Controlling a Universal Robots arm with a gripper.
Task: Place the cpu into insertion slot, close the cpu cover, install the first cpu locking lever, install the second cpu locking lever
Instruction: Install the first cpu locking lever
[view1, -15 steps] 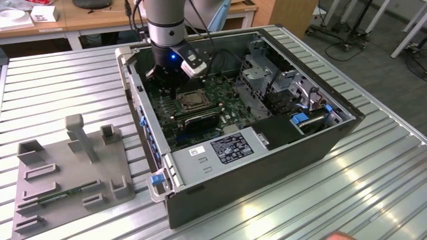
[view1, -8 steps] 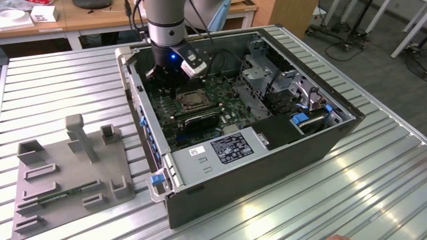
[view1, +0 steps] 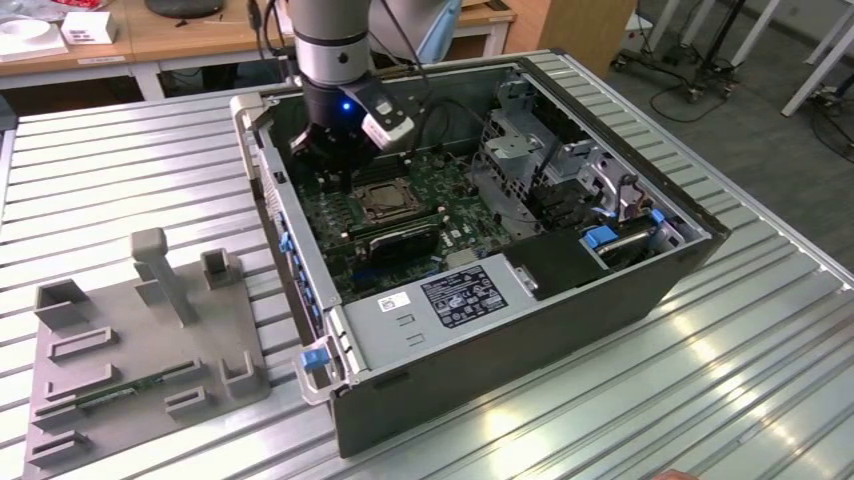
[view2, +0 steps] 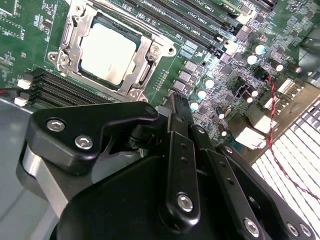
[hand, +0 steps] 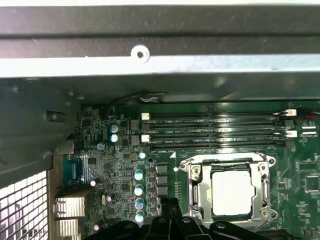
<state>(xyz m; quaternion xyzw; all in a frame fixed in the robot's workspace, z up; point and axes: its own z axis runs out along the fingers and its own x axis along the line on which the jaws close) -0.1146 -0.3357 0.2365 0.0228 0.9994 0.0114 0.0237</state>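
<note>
a: where is the cpu (view2: 107, 52) located?
b: it is seated flat in the socket on the motherboard (view2: 30, 35). it is framed by the cpu cover (view2: 146, 62), which is laid flat around it, and the pale metal top is seen through the cover's window.
a: how is the gripper (view2: 175, 100) held?
b: its black fingers are drawn together with nothing between them, just beside the socket and apart from it. in the exterior view it is seen inside the open computer case (view1: 534, 330). memory slots (hand: 215, 132) are lined up beside the socket.
</note>
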